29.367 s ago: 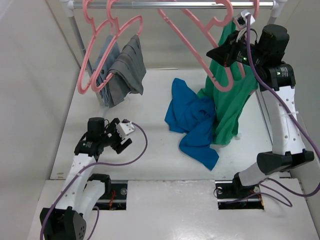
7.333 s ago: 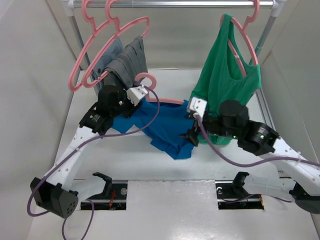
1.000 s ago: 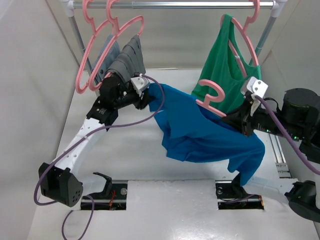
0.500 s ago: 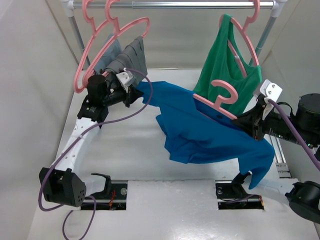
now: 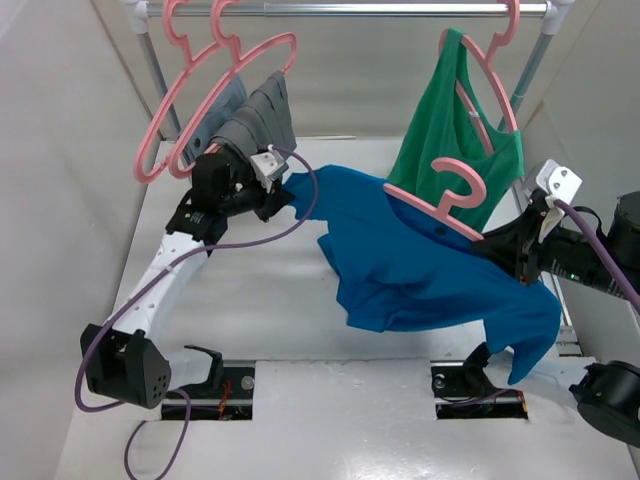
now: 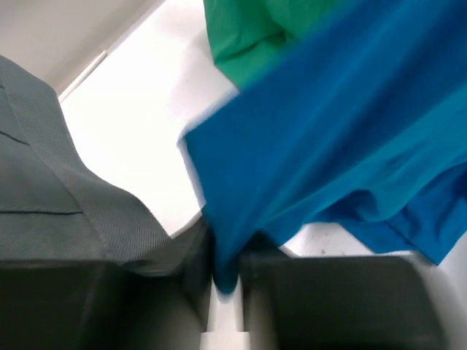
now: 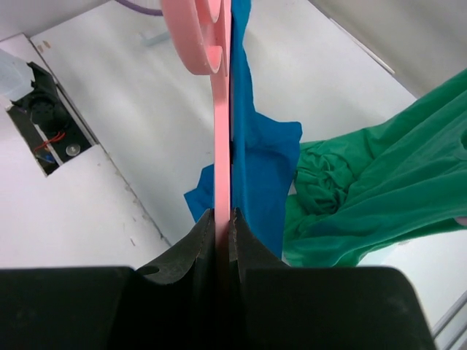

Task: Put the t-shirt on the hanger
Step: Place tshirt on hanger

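Observation:
The bright blue t-shirt hangs stretched in the air between my two grippers, above the table. My left gripper is shut on its left edge; the left wrist view shows the blue cloth pinched between the jaws. My right gripper is shut on the pink hanger, whose hook and one arm stick out of the shirt's neck. In the right wrist view the hanger runs edge-on out of the shut gripper, with the t-shirt beside it.
A rail at the back carries pink hangers with grey garments on the left and the green tank top on its pink hanger on the right. White walls stand on both sides.
My left gripper has moved right and a little down with the shirt's edge. My right gripper has drawn the hanger and shirt further right and slightly down. The left hangers swing.

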{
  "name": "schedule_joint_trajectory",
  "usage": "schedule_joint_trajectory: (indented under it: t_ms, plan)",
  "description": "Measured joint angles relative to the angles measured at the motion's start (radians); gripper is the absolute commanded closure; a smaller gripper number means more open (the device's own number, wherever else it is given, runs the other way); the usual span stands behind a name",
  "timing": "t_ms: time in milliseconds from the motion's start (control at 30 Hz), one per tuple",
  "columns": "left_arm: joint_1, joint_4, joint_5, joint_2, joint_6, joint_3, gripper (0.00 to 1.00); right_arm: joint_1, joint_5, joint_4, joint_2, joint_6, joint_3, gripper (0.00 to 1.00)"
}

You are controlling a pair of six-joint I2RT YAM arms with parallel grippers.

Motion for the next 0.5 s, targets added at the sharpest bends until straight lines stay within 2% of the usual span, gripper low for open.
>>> schedule_joint_trajectory:
  t_ms: [67, 100, 133, 167, 267, 500]
  plan:
    - [-0.011, -0.017, -0.014, 0.001, 0.033, 0.000, 0.50, 0.000, 0.008, 0.000, 0.023, 0.000, 0.023, 1.00]
    - [-0.016, -0.026, -0.020, 0.001, 0.043, 0.000, 0.20, 0.000, 0.019, -0.001, 0.036, 0.005, 0.037, 1.00]
    - [-0.022, -0.034, -0.023, 0.001, 0.054, 0.000, 0.05, 0.000, 0.036, 0.000, 0.050, 0.010, 0.051, 1.00]
    - [-0.029, -0.044, -0.026, 0.000, 0.057, 0.000, 0.00, 0.000, 0.056, 0.000, 0.064, 0.016, 0.065, 1.00]
    - [-0.043, -0.055, -0.035, -0.001, 0.067, 0.000, 0.00, 0.000, 0.115, -0.008, 0.137, 0.032, 0.137, 1.00]
    - [-0.117, -0.072, -0.134, -0.078, 0.084, 0.000, 0.00, 0.000, 0.301, -0.002, 0.402, 0.049, 0.445, 1.00]
